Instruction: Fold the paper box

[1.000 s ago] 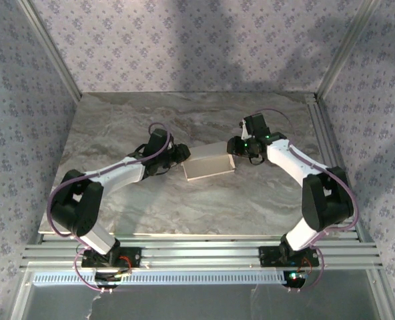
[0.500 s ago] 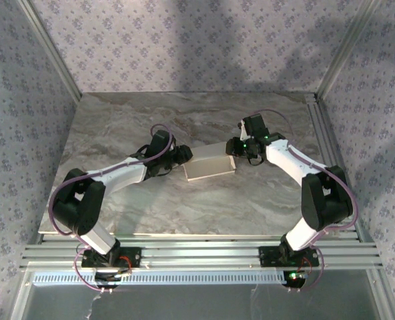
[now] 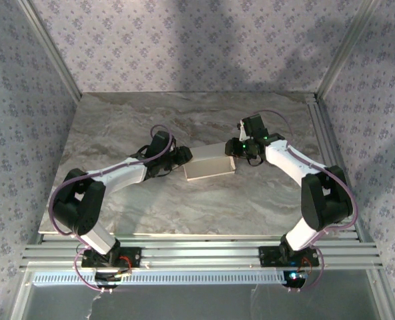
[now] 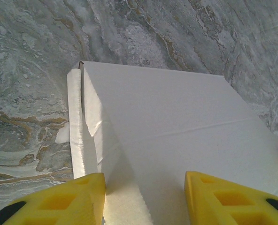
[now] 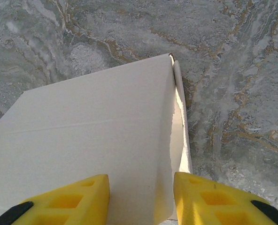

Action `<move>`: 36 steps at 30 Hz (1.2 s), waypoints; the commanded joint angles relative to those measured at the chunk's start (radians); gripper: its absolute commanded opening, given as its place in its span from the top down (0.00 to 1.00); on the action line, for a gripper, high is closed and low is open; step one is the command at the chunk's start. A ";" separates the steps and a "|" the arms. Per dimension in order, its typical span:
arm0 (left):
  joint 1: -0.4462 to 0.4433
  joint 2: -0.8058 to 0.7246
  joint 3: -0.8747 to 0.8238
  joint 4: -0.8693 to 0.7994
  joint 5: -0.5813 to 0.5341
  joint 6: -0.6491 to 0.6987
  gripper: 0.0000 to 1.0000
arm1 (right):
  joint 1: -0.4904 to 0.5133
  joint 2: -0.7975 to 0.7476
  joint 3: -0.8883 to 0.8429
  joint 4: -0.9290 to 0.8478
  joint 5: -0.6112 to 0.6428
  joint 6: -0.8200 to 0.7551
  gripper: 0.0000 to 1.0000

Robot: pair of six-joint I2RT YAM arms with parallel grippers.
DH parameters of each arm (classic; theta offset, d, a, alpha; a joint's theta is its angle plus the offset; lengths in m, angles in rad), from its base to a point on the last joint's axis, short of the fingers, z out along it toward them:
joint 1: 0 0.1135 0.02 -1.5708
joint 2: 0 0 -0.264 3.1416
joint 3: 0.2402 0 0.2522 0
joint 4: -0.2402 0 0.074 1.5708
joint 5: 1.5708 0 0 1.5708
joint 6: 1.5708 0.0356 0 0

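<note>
Paper box [image 3: 209, 167]: one; left fingers [image 4: 73, 197], right fingers [image 5: 209, 197] straddle opposite ends.

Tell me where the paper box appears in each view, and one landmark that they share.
Top external: paper box mid-table.
Left wrist: paper box centre and right, side flap at its left.
Right wrist: paper box centre and left, side flap at its right.
Shared landmark: the grey marbled tabletop under it.

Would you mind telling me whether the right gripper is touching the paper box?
Cannot tell: the right wrist view shows the right gripper straddling the paper box's corner, with neither contact nor gap plain.
</note>
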 commanded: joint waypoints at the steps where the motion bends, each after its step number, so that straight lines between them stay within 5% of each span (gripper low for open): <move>1: -0.011 -0.013 -0.006 0.031 0.005 -0.020 0.53 | 0.009 -0.001 -0.020 0.005 -0.032 0.020 0.58; 36: -0.041 0.029 -0.066 0.081 -0.041 -0.025 0.67 | 0.044 -0.025 -0.134 0.088 -0.034 0.070 0.69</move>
